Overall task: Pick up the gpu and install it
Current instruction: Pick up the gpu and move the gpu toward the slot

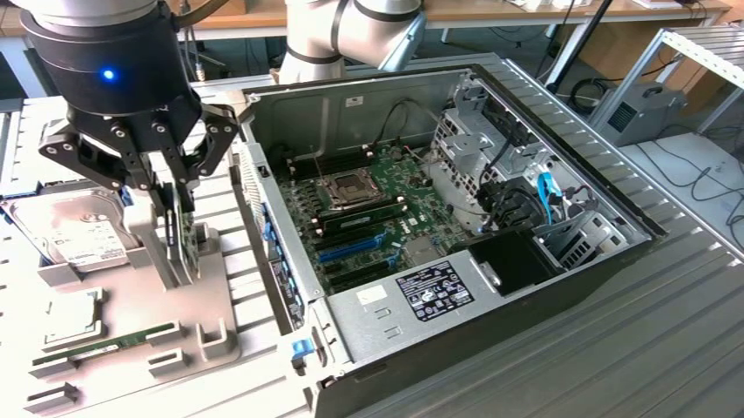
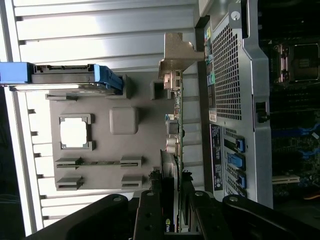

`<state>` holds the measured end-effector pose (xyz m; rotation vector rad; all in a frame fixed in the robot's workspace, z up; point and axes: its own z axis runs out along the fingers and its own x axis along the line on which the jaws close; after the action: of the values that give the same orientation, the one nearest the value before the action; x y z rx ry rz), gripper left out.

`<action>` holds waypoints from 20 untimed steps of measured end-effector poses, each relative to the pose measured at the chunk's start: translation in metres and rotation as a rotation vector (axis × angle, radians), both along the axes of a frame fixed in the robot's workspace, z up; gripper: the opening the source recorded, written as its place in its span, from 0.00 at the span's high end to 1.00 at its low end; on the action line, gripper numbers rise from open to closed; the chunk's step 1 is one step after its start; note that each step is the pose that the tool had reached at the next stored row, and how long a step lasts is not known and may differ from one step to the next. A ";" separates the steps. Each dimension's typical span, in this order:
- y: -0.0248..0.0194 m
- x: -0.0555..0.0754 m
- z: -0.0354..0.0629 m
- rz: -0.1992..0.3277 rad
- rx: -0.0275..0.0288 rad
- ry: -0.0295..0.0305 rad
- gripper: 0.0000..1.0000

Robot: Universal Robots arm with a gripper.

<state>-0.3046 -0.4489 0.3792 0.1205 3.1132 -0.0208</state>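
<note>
The gpu (image 1: 187, 242) is a thin dark card standing on edge in a slot of the grey parts holder (image 1: 215, 300), to the exterior view's left of the open computer case (image 1: 605, 205). My gripper (image 1: 174, 209) reaches down over the card's upper edge with a finger on each side. In the wrist view the gpu (image 2: 175, 115) runs lengthwise, its metal bracket at the far end. My gripper (image 2: 172, 217) has its black fingers (image 2: 150, 212) pressed against both faces of the card. The card still sits in the holder.
The motherboard with blue expansion slots (image 1: 348, 250) lies inside the case. On the holder are a silver hard drive (image 1: 82, 231), a processor chip (image 1: 64, 318) and a green memory stick (image 1: 104, 342). The case's rear wall (image 2: 232, 100) stands close beside the gpu.
</note>
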 end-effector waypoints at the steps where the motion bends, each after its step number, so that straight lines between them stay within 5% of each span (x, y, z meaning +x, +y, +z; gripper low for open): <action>1: 0.0000 0.000 0.0003 0.000 0.0000 -0.0001 0.74; 20: 0.0000 0.000 0.0056 0.000 0.0005 0.0000 0.74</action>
<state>-0.3046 -0.4488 0.3848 0.1205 3.1133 -0.0200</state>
